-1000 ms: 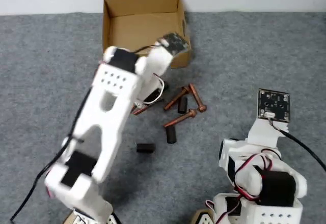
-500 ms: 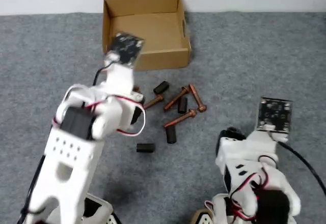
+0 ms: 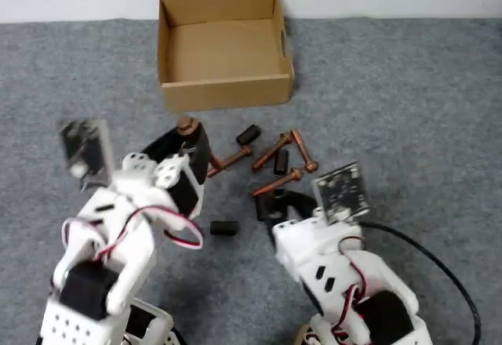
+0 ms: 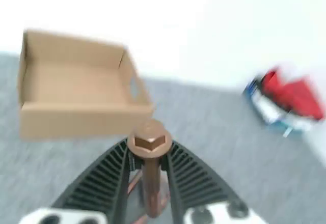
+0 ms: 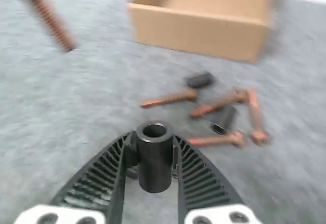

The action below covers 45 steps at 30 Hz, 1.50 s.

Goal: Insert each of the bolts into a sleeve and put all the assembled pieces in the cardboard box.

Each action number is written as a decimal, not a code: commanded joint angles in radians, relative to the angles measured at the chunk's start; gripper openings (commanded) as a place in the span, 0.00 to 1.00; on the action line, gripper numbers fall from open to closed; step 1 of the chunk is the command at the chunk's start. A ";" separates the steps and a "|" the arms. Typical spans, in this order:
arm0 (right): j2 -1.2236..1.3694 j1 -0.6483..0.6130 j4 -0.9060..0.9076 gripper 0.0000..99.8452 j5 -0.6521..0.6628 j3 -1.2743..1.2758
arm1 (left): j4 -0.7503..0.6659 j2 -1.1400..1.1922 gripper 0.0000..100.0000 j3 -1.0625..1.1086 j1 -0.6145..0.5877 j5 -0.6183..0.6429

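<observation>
Grey mat [image 3: 423, 86] on the table, pale wall behind. Left gripper [image 4: 147, 150] sits just left of the mat's centre, clamped on a bolt [image 4: 148, 143] with its head past the tips. Loose bolts [image 3: 276, 150] and sleeves [image 3: 224, 227] lie scattered in the centre. Right gripper [image 5: 154, 145], just 6 o'clock of that scatter, is clamped on a black sleeve [image 5: 154, 160], bore up. Likely the mating step: the next move needs shank and bore brought into line, then a straight push. Cardboard box [image 3: 224, 92] at 12 o'clock holds nothing yet.
</observation>
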 commanded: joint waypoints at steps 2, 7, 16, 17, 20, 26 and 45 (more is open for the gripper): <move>-0.008 -0.102 -0.090 0.01 -0.005 0.012 | -0.112 -0.157 0.00 0.073 0.028 0.037; -0.007 -0.179 -0.101 0.01 0.052 0.015 | -0.109 -0.258 0.00 0.108 0.137 0.069; -0.012 -0.188 -0.125 0.01 0.178 0.006 | -0.091 -0.261 0.00 0.131 0.178 0.074; -0.008 -0.186 -0.142 0.01 0.184 0.002 | -0.078 -0.259 0.00 0.130 0.180 0.074; -0.007 -0.186 -0.171 0.01 0.218 -0.005 | -0.043 -0.262 0.00 0.128 0.180 0.071; -0.007 -0.185 -0.173 0.01 0.247 -0.008 | 0.006 -0.262 0.00 0.084 0.180 0.021; -0.007 -0.110 -0.223 0.01 0.304 -0.035 | -0.035 -0.259 0.00 0.153 0.241 -0.012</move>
